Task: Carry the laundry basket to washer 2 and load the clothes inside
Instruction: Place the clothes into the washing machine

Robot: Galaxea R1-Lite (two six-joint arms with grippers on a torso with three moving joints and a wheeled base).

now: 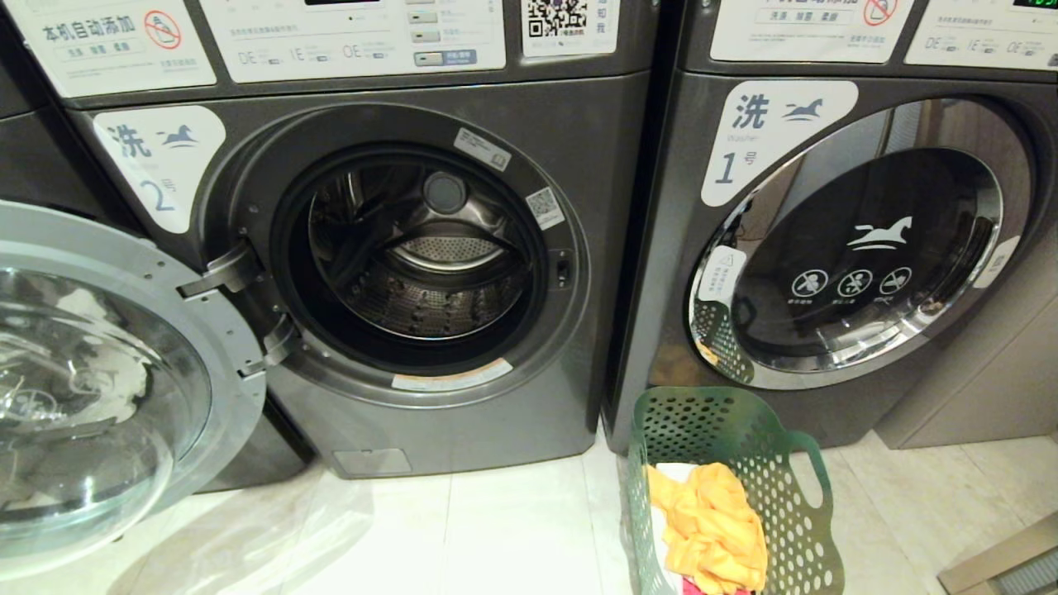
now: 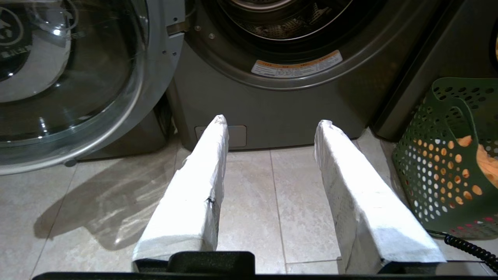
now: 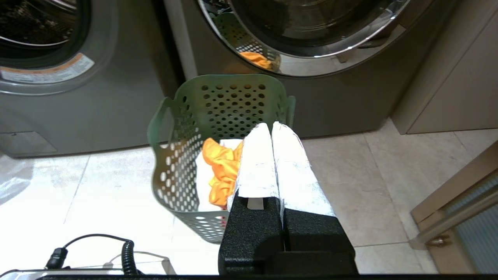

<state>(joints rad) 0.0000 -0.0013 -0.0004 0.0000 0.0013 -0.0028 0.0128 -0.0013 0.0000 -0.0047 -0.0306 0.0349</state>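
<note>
Left gripper open, right gripper closed, perhaps above laundry basket

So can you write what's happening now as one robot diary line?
washer 2: door open | laundry basket: on floor, holding clothes | left gripper: open | right gripper: shut, empty

Pale glossy floor tiles meet a beige cabinet beside the washer marked 1.
</note>
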